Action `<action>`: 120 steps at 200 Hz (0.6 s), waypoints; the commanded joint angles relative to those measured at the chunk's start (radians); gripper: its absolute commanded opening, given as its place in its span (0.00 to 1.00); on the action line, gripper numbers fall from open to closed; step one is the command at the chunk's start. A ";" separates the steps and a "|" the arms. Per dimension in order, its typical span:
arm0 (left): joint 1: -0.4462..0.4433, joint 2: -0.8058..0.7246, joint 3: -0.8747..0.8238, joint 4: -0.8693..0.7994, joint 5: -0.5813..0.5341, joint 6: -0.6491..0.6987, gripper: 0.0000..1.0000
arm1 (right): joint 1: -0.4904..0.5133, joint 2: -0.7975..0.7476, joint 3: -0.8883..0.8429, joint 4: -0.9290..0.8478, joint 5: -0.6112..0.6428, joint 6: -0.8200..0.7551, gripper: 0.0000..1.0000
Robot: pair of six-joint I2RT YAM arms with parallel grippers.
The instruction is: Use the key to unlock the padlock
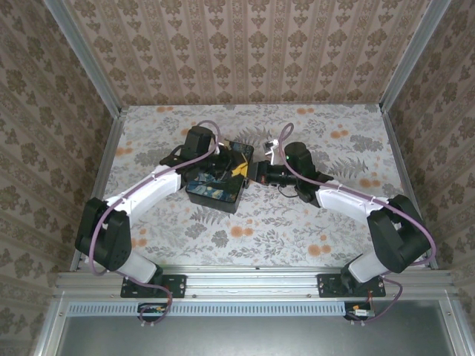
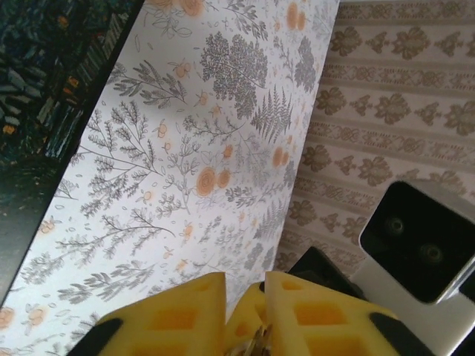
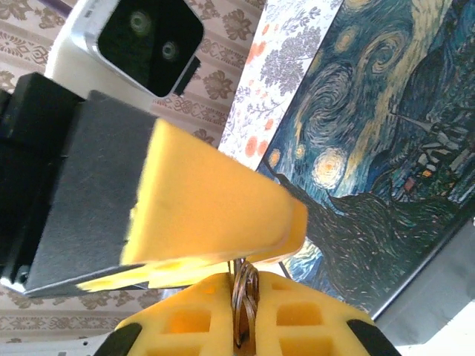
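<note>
Both grippers meet over the black box with a swirly blue lid [image 1: 215, 190]. In the right wrist view my right gripper [image 3: 242, 276] is shut on a metal key ring [image 3: 245, 300] standing on edge between its yellow fingers. The key's blade is hidden, and so is the padlock. One yellow finger of the left gripper [image 3: 215, 200] lies crosswise just above that ring. In the left wrist view my left gripper [image 2: 245, 285] has its jaws a little apart. A yellow fingertip of the right gripper and a bit of metal [image 2: 258, 345] sit in the gap.
The box lid [image 3: 371, 148] lies close under the right gripper, and its dark edge [image 2: 44, 89] is to the left of the left gripper. Floral tabletop [image 1: 312, 230] surrounds the box. Patterned walls [image 1: 245, 52] close in the back and both sides.
</note>
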 commanded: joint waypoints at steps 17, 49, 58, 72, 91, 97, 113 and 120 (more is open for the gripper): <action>0.024 -0.063 0.015 -0.071 -0.004 0.076 0.38 | -0.023 -0.060 -0.021 -0.088 0.016 -0.122 0.02; 0.025 -0.068 0.009 -0.074 -0.003 0.093 0.37 | -0.038 -0.066 -0.029 -0.072 -0.007 -0.128 0.02; 0.023 -0.064 0.009 -0.072 -0.002 0.091 0.36 | -0.038 -0.064 -0.026 -0.070 -0.016 -0.128 0.02; 0.020 -0.062 0.009 -0.060 0.001 0.089 0.33 | -0.038 -0.058 -0.020 -0.066 -0.024 -0.126 0.02; 0.012 -0.053 0.017 -0.057 0.004 0.098 0.32 | -0.038 -0.050 -0.017 -0.050 -0.038 -0.111 0.02; 0.009 -0.049 0.020 -0.057 0.003 0.101 0.32 | -0.038 -0.048 -0.017 -0.041 -0.046 -0.105 0.02; 0.004 -0.040 0.021 -0.048 0.003 0.100 0.32 | -0.037 -0.045 -0.017 -0.025 -0.056 -0.091 0.02; 0.002 -0.039 0.020 -0.040 0.004 0.098 0.32 | -0.035 -0.045 -0.015 -0.026 -0.061 -0.090 0.02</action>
